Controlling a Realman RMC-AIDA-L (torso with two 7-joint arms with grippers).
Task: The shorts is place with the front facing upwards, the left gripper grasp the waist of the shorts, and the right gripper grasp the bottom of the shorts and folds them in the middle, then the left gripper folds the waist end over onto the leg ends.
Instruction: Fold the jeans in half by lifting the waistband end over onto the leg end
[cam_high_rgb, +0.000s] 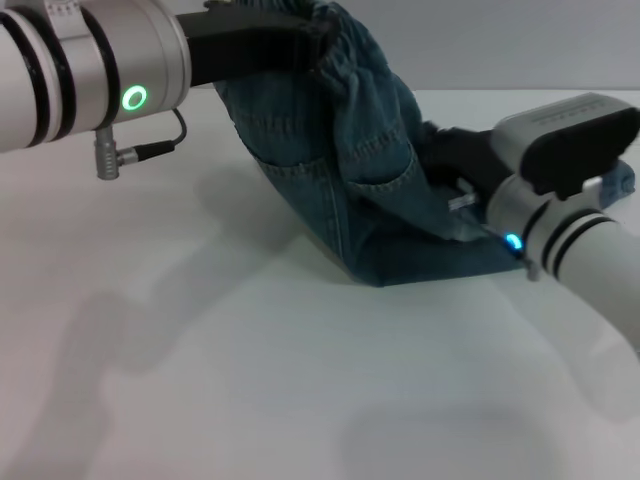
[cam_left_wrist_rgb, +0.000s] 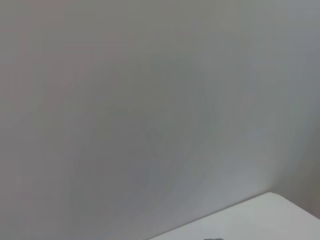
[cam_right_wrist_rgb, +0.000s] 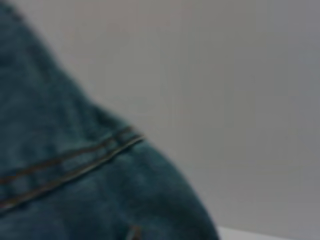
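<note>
Left tool (cam_high_rgb: 305, 45) is clenched on the gathered waist of the shorts (cam_high_rgb: 350, 150), holding it high above the table (cam_high_rgb: 250, 380) so the denim drapes downward, apparently to carry it over. Right tool (cam_high_rgb: 455, 165) sits low at the far end; its grip cannot be determined.

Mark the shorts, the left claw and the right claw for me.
shorts (cam_high_rgb: 375, 160), head view, on the stitched pocket area of the hanging denim.
left claw (cam_high_rgb: 305, 45), head view, at the black tip gripping the raised waistband.
right claw (cam_high_rgb: 455, 165), head view, on the black part against the denim; fingers hidden.
</note>
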